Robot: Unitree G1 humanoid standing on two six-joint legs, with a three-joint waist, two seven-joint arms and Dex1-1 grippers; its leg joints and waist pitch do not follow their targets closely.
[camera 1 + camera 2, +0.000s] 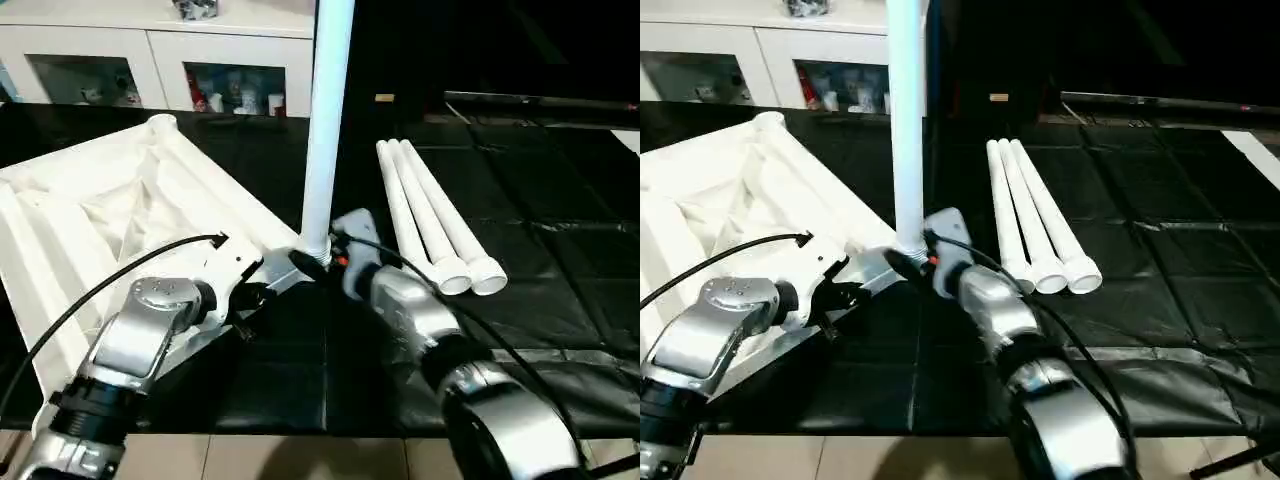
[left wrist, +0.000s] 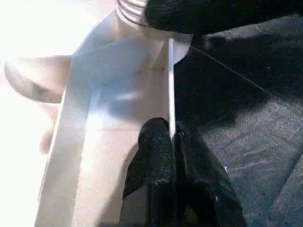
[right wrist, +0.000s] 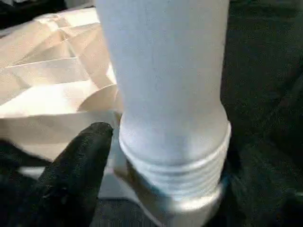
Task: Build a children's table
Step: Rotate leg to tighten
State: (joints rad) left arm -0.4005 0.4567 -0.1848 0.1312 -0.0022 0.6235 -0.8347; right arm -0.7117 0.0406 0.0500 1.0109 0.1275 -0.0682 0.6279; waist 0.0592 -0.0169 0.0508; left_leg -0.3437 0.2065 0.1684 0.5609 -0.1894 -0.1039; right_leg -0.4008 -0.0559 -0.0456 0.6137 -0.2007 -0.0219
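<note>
My left end effector (image 2: pixel 173 156) pinches the tabletop (image 1: pixel 110 205) rim; my right end effector (image 3: pixel 156 189) is spread around the upright leg (image 1: pixel 325 130) in its corner socket (image 3: pixel 175 210), three spare legs (image 1: pixel 435 215) lying alongside.

The tabletop (image 1: pixel 110 215) is laid underside up at the left. One leg (image 1: pixel 328 130) is stood upright in its near right corner socket. Three legs (image 1: pixel 435 215) are laid side by side to the right. A cabinet (image 1: pixel 150 60) is set behind.

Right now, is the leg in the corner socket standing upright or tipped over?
Upright: the leg rises straight from the tabletop corner, threads still showing at its base.
</note>
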